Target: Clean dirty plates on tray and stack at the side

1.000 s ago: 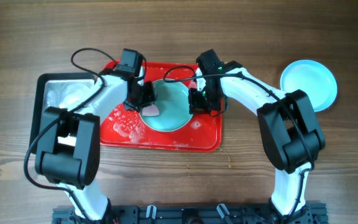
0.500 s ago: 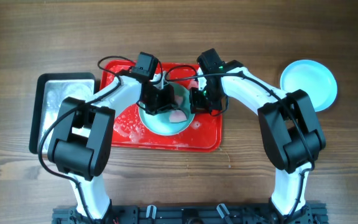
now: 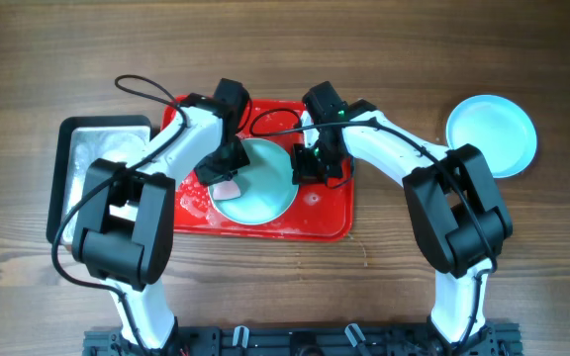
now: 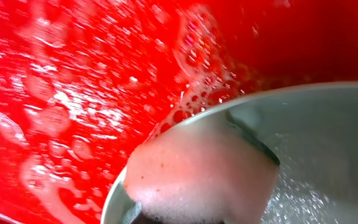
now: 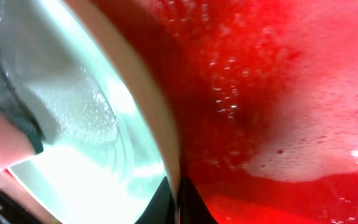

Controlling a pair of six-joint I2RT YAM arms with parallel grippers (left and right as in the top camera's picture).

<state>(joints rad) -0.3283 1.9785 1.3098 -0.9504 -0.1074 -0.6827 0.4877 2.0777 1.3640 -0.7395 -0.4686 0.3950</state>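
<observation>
Count for you: two plates in plain sight, two trays, one sponge, two pincers.
- Far left: metal tray [image 3: 62, 178], black rim, wet pale contents you can't make out.
- Centre, just beside it: red tray [image 3: 265, 225], floor covered in foam and bubbles.
- Left pincer [image 3: 228, 166] closed on pink sponge [image 4: 197, 171]; sponge sits on plate's left rim.
- Plate [image 3: 263, 190] on red tray: round, pale blue, wet, suds inside.
- Right pincer [image 3: 308, 166] nipped tight on plate's right rim.
- Far right: second plate [image 3: 493, 133] on wooden table [image 3: 384, 297], well apart from tray, smooth pale blue.
</observation>
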